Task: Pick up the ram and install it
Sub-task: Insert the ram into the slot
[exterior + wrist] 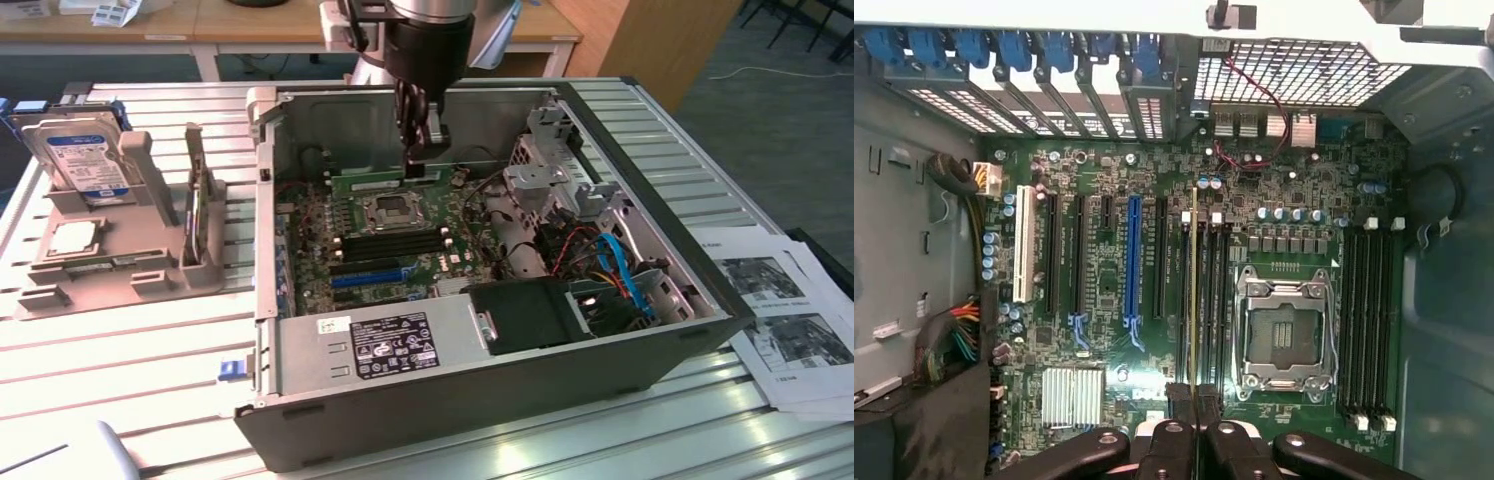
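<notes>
The ram is a thin green stick held lengthwise inside the open computer case, just above the motherboard. My gripper reaches down into the case from above and is shut on the ram's top edge. In the wrist view the ram shows edge-on as a thin line between my gripper fingertips. It lines up over the black memory slots beside the CPU socket. I cannot tell whether it touches a slot.
A grey holder at the exterior view's left carries a hard drive. The power supply and blue cables fill the case's near side. Printed papers lie at the right. A second slot bank flanks the socket.
</notes>
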Available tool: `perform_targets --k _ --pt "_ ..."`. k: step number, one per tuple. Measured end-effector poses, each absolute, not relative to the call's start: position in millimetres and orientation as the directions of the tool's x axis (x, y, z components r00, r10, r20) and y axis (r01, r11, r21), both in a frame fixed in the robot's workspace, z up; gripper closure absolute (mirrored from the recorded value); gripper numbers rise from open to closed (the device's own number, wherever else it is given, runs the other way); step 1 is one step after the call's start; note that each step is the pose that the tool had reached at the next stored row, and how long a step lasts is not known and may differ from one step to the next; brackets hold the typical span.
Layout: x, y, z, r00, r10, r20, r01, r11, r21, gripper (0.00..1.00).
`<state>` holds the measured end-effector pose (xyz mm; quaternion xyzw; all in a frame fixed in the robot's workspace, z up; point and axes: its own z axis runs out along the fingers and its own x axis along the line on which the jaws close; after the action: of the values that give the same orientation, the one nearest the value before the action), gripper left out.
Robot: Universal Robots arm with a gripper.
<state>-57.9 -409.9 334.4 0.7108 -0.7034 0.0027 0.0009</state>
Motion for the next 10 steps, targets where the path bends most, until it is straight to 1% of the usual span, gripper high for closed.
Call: perform_targets --k 10 --pt "-58 -410 321 0.006 -1.0 0.005 -1.0 -0.006 -0.002 0.89"
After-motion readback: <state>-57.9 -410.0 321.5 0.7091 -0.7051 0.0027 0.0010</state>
